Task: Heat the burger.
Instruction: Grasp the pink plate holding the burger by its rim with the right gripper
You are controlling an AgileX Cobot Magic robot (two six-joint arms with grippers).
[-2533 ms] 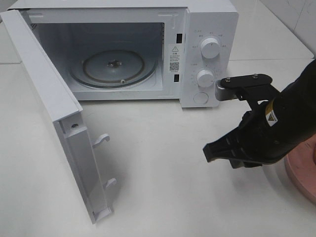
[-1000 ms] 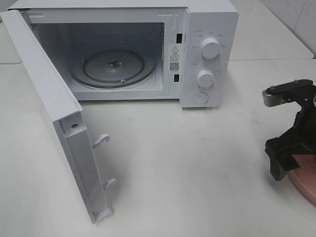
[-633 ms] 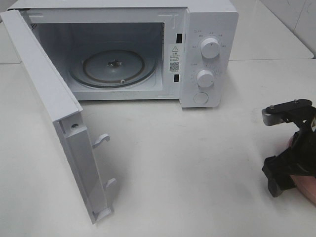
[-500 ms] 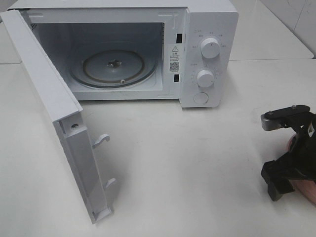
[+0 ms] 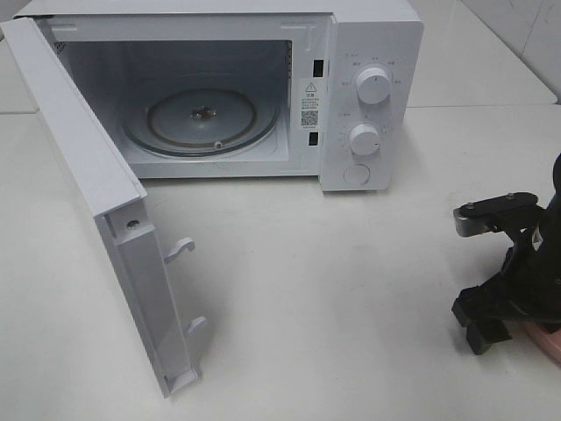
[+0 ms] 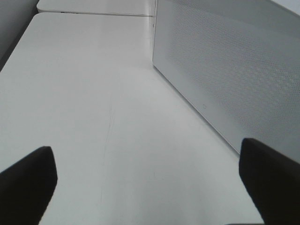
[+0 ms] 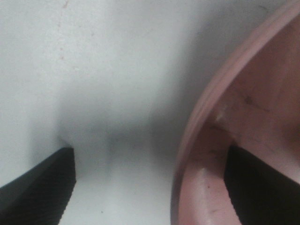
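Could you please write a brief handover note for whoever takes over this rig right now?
Left gripper: open, empty, over the table.
Right gripper: open, low at the pink plate, with the plate's rim between the jaws, not clamped.
Burger: not in view; presumably on the plate, unconfirmed.
Done: microwave door stands open, turntable bare.
Left: grip the plate, carry it onto the turntable, shut the door, set the dials.

The burger is hidden in every view. Only the rim of a pink plate (image 7: 197, 126) is seen, at the right edge of the surface (image 5: 351, 289).
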